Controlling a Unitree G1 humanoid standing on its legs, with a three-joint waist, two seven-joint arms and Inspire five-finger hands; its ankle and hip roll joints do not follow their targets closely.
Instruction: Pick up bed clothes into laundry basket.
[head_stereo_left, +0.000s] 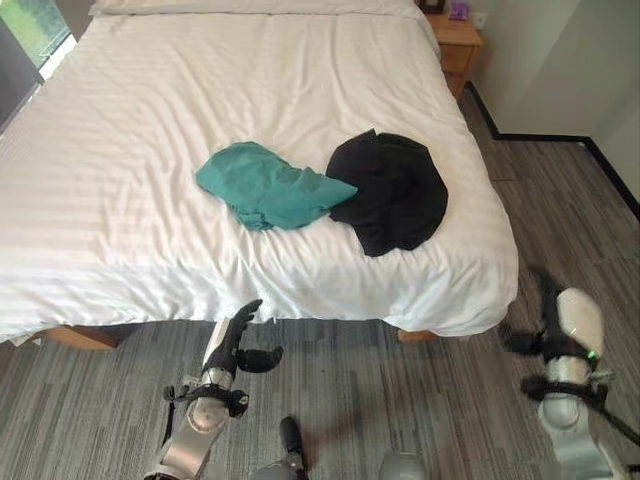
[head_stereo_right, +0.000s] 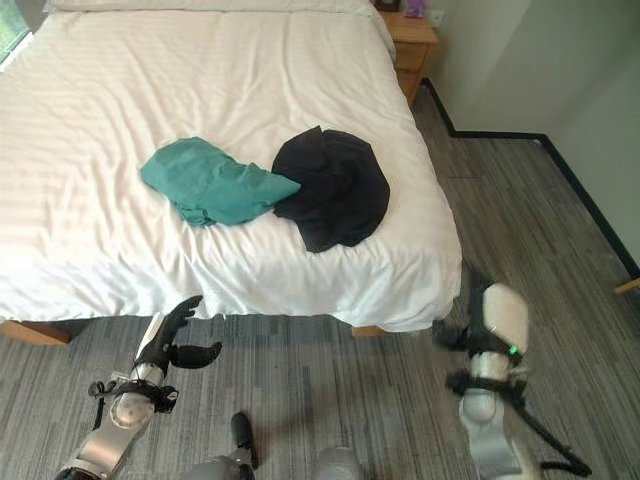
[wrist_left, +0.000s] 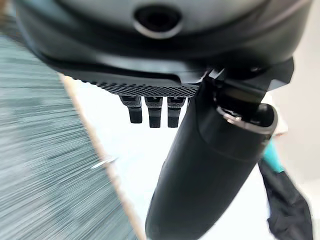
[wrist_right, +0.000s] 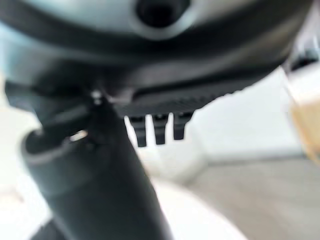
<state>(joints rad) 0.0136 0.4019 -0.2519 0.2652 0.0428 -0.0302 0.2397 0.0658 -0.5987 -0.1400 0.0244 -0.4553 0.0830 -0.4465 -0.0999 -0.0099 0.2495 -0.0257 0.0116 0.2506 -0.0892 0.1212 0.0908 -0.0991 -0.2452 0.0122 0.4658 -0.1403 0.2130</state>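
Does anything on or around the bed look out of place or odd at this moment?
Only the two crumpled garments on the otherwise smooth white bed: a teal garment and a black garment touching beside it, near the foot edge. Both hands, left hand and right hand, hang open over the floor.

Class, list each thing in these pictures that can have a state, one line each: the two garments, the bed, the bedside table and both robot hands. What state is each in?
Teal garment: crumpled, lying on the bed, touching the black one.
Black garment: crumpled, lying on the bed.
Bed: made, white cover slightly wrinkled.
Bedside table: upright by the bed's far corner.
Left hand: open, empty, low before the bed's edge.
Right hand: fingers straight, empty, beside the bed's corner.
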